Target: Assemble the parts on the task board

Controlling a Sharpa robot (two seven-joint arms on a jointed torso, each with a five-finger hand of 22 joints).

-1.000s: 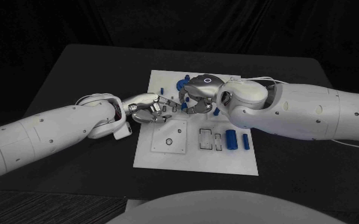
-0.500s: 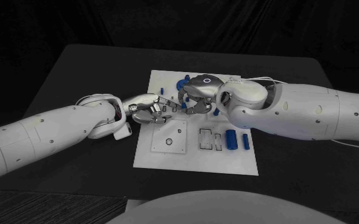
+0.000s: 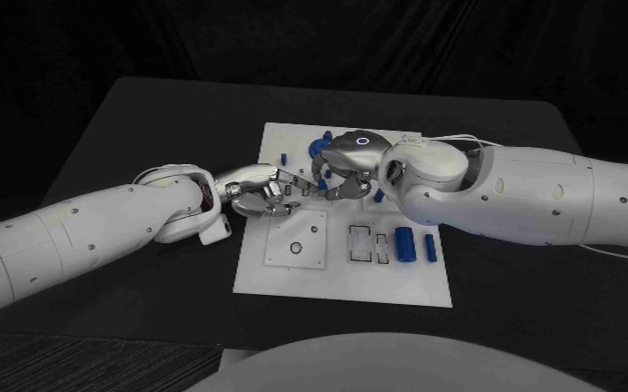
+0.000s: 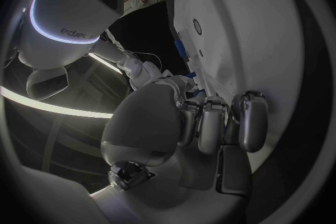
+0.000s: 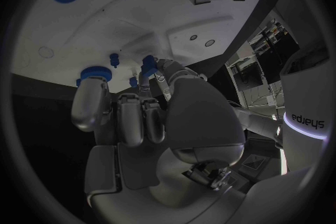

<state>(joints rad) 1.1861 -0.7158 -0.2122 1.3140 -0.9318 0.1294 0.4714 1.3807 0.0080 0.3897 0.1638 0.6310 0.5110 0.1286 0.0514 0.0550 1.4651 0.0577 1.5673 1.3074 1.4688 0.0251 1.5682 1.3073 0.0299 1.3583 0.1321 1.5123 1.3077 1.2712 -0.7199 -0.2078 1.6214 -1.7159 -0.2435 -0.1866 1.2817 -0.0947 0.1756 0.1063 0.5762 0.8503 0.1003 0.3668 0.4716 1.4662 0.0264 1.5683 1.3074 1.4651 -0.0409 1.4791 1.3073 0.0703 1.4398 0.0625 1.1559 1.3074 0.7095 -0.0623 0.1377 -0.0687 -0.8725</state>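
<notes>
The white task board [image 3: 343,274] lies in the middle of the black table. My right hand [image 3: 347,168] hovers over the board's far half and pinches a small blue part [image 5: 148,62] at its fingertips. My left hand [image 3: 266,191] reaches in over the board's left edge. Its fingers [image 4: 210,123] are curled in with nothing seen inside them, and their tips almost meet the right hand. A blue round part [image 3: 318,147] and a thin blue peg [image 3: 283,158] stand at the far end. A blue cylinder [image 3: 406,243] and a slim blue pin [image 3: 429,247] lie at the near right.
A square plate with a hole [image 3: 297,240] and two rectangular slots [image 3: 361,241] take up the board's near half. Another blue piece [image 3: 379,195] shows under my right forearm. A white cable [image 3: 458,141] runs off the board's far right corner. Bare black table surrounds the board.
</notes>
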